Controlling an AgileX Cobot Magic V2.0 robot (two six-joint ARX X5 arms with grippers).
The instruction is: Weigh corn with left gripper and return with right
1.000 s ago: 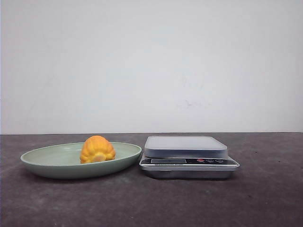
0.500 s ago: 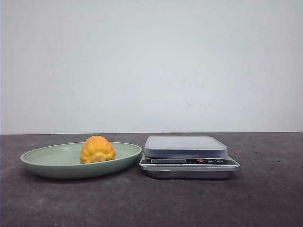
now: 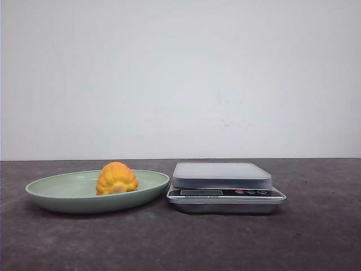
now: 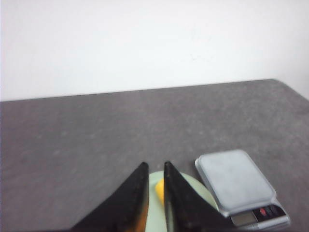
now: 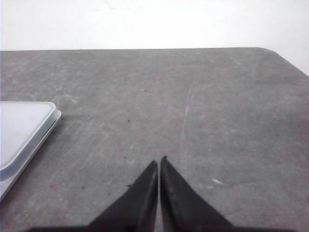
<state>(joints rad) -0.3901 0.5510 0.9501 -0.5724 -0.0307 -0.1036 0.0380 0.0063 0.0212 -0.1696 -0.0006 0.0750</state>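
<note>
Dark table (image 3: 316, 237) holds stubby, ribbed orange-yellow corn (image 3: 116, 178).

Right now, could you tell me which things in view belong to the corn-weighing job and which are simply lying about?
Belong to the job:
corn
scale
green plate
left gripper
right gripper

Lying about:
nothing else visible

A shallow pale green plate (image 3: 67, 195) sits on the left of the dark grey worktop (image 3: 180, 243). Just beside it on the right stands a silver kitchen scale (image 3: 225, 189) with a flat grey platform, its display and buttons facing the near edge. A plain white wall (image 3: 180, 79) rises beyond the far edge.
</note>
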